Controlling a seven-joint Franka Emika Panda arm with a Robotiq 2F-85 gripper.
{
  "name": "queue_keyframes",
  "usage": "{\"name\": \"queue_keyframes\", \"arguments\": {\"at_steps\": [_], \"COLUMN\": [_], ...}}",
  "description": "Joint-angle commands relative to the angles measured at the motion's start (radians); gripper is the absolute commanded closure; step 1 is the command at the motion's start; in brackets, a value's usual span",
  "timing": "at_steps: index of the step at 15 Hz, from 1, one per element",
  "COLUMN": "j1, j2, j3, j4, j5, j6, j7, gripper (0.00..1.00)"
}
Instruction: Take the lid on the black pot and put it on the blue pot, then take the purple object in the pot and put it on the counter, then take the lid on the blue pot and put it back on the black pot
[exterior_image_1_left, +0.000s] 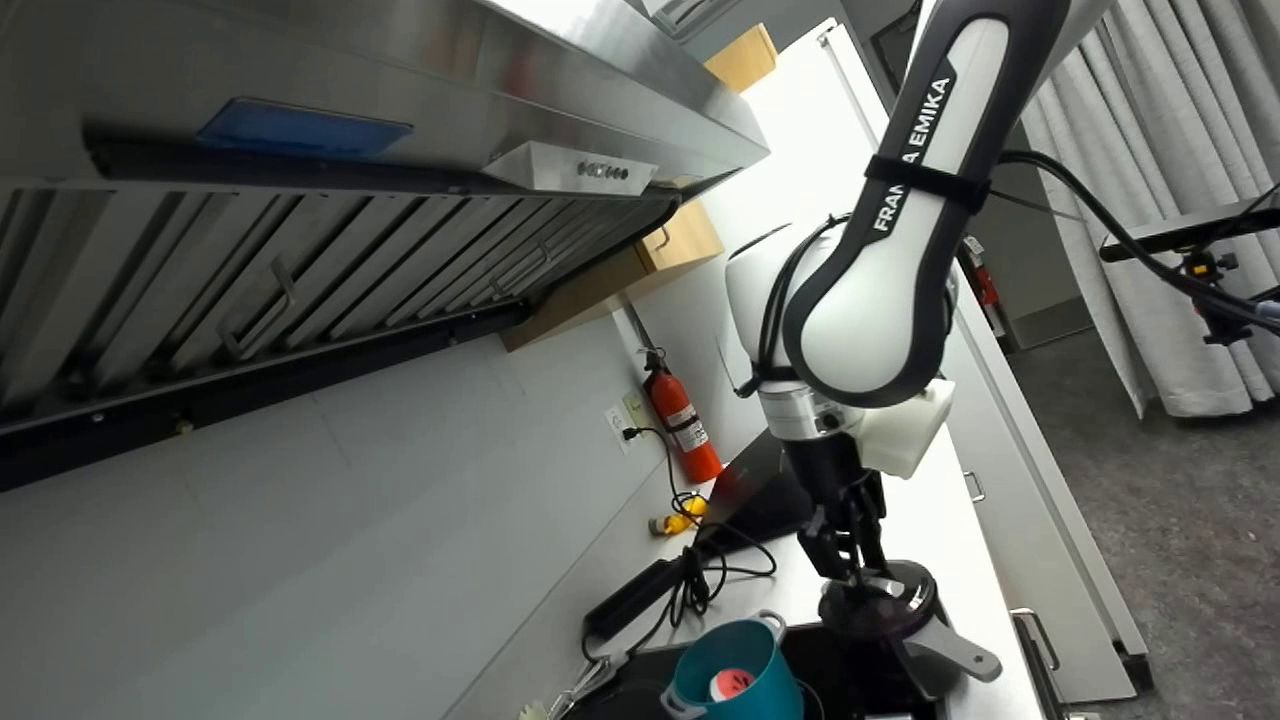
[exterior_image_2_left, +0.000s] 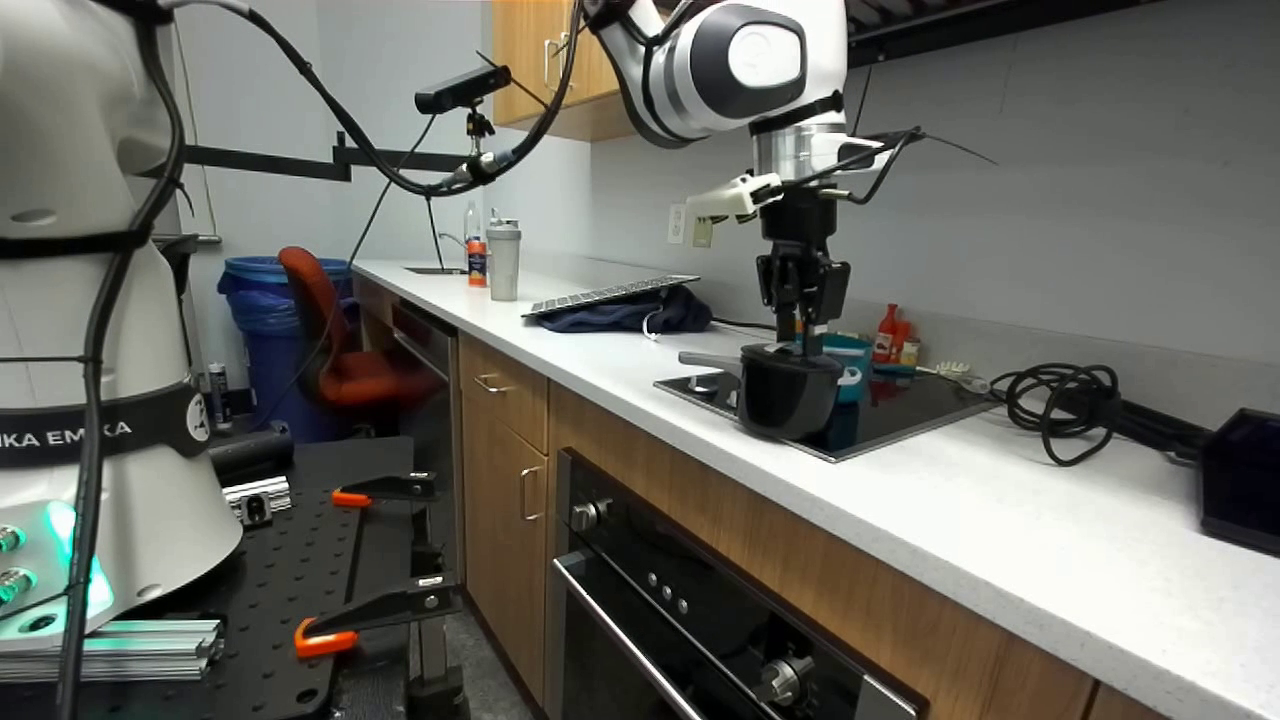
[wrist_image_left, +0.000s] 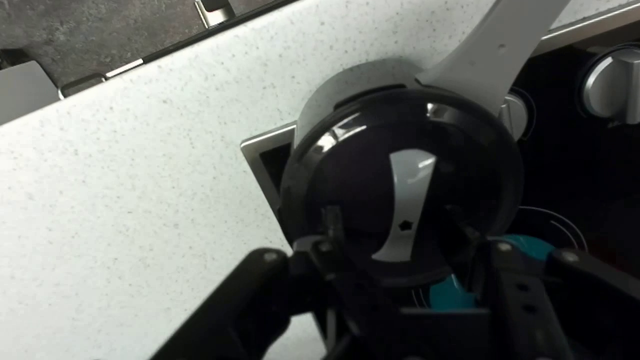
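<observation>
At the upper right of an exterior view, the robot arm (exterior_image_1_left: 960, 115) bears white capitals on a dark strip (exterior_image_1_left: 926, 118): "FRAN" and "A EMIKA", with a black strap (exterior_image_1_left: 928, 182) across the gap. At the left edge of an exterior view, the dark band (exterior_image_2_left: 155, 428) on the robot base (exterior_image_2_left: 165, 540) reads "KA EM" and "KA", split by a cable (exterior_image_2_left: 89, 440), its start cut off by the frame. The label (exterior_image_1_left: 686, 430) on the fire extinguisher (exterior_image_1_left: 682, 415), mid-frame, is too small to read.

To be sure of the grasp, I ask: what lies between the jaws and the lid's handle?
In the wrist view, the jaws stand apart on either side of the lid handle; the gaps beside it show the dark lid.
</observation>
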Motion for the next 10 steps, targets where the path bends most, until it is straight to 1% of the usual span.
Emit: {"name": "queue_keyframes", "arguments": {"at_steps": [1, 4, 5, 6, 10], "j1": [0.014, 0.016, 0.018, 0.021, 0.037], "j2": [0.024, 0.021, 0.017, 0.012, -0.011], "j3": [-0.014, -0.015, -0.015, -0.016, -0.016], "j4": [0.034, 0.037, 0.036, 0.036, 0.04], "j5": [-0.008, -0.012, -0.015, -0.023, -0.053], "j6": [0.011, 0.01, 0.009, 0.007, 0.007], "j7": [0.031, 0.036, 0.037, 0.044, 0.059], "gripper": [0.78, 0.99, 1.0, 0.97, 0.96]}}
